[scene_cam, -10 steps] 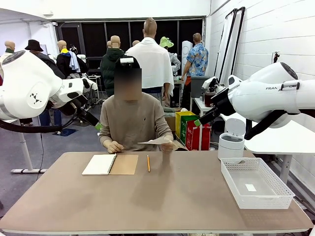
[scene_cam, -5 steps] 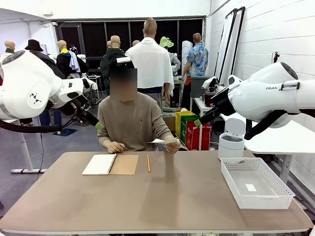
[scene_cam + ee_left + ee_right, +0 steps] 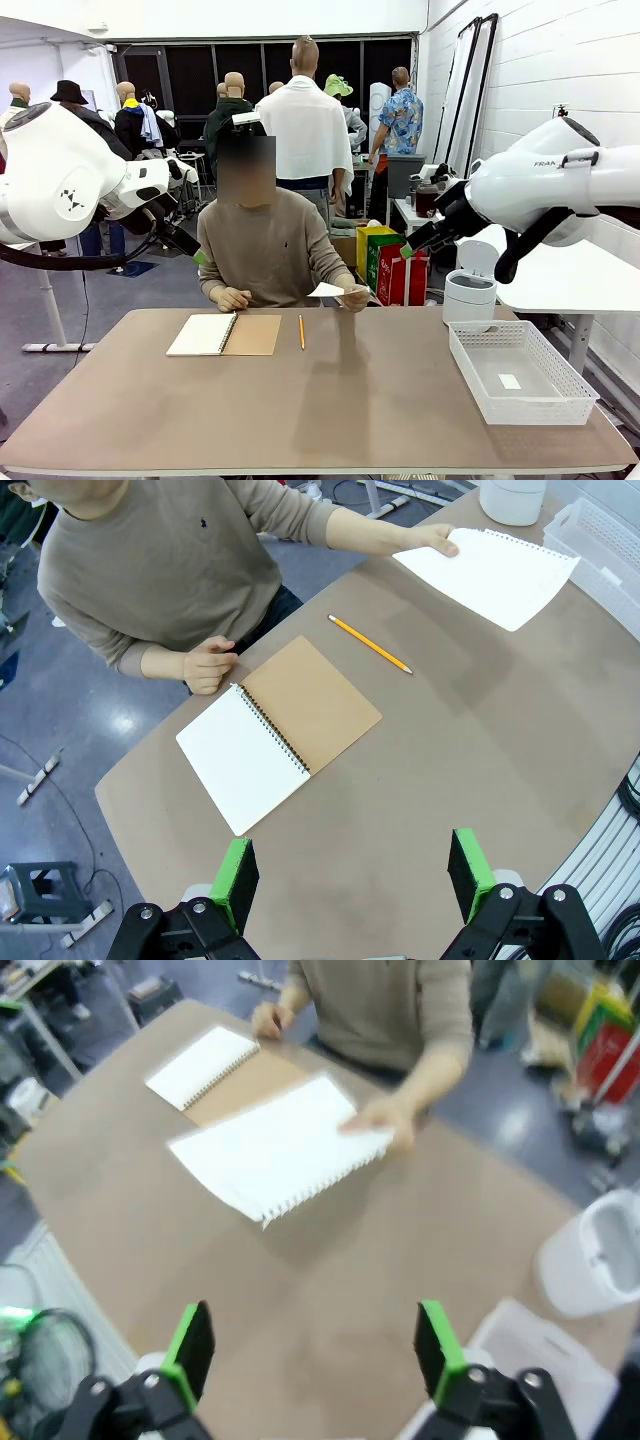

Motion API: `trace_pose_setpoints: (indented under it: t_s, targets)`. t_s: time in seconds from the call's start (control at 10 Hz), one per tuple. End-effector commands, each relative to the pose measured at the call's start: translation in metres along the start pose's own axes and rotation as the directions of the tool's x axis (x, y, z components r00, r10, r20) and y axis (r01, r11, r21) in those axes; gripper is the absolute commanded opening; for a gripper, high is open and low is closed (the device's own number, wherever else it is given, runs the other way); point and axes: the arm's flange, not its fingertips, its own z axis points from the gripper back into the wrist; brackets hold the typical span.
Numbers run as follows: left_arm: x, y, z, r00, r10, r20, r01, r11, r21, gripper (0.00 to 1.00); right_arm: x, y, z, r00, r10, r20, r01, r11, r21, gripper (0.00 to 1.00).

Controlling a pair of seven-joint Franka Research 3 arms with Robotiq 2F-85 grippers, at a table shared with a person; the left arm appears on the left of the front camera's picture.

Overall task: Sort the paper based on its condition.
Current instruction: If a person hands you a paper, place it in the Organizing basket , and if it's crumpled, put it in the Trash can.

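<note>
The paper (image 3: 280,1150) is hanging over the table, pinched at one corner by the person's hand (image 3: 385,1120). Its long axis is running eight to two o'clock, with the perforated edge facing the right gripper (image 3: 312,1345). That gripper is sitting nearer, jaws spread wide, the sheet ahead at twelve o'clock. The left gripper (image 3: 353,870), jaws also gaping, is seeing the sheet far off at one o'clock. This is looking like the right arm's reach.

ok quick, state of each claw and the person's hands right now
left claw: open, empty
right claw: open, empty
person's outstretched hand: holding the paper
person's other hand: closed fist beside the notebook, nothing seen in it
</note>
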Motion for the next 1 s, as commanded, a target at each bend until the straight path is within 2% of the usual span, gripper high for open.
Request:
trace_pose_setpoints:
  t_s: [0.0, 0.3, 0.4, 0.5, 0.6, 0.9]
  targets:
    - [0.000, 0.001, 0.001, 1.000, -0.003, 0.012, 0.003, 1.000, -0.006, 1.00, 0.005, -0.007, -0.001, 0.984, -0.173, -0.050, 0.176, 0.983, 0.056, 1.00]
    - [0.000, 0.001, 0.001, 1.000, -0.003, 0.012, 0.003, 1.000, -0.006, 1.00, -0.010, -0.028, -0.017, 0.948, -0.306, -0.086, 0.316, 0.937, 0.152, 1.00]
    - [0.000, 0.001, 0.001, 1.000, -0.003, 0.012, 0.003, 1.000, -0.006, 1.00, -0.015, -0.029, -0.021, 0.948, -0.298, -0.108, 0.311, 0.940, 0.137, 1.00]
    - [0.000, 0.001, 0.001, 1.000, -0.003, 0.012, 0.003, 1.000, -0.006, 1.00, -0.018, -0.030, -0.021, 0.965, -0.231, -0.123, 0.242, 0.967, 0.083, 1.00]
    - [0.000, 0.001, 0.001, 1.000, -0.003, 0.012, 0.003, 1.000, -0.006, 1.00, -0.014, -0.027, -0.016, 0.947, -0.305, -0.095, 0.316, 0.939, 0.137, 1.00]
    - [0.000, 0.001, 0.001, 1.000, -0.003, 0.012, 0.003, 1.000, -0.006, 1.00, -0.014, -0.027, -0.016, 0.947, -0.305, -0.095, 0.316, 0.939, 0.137, 1.00]
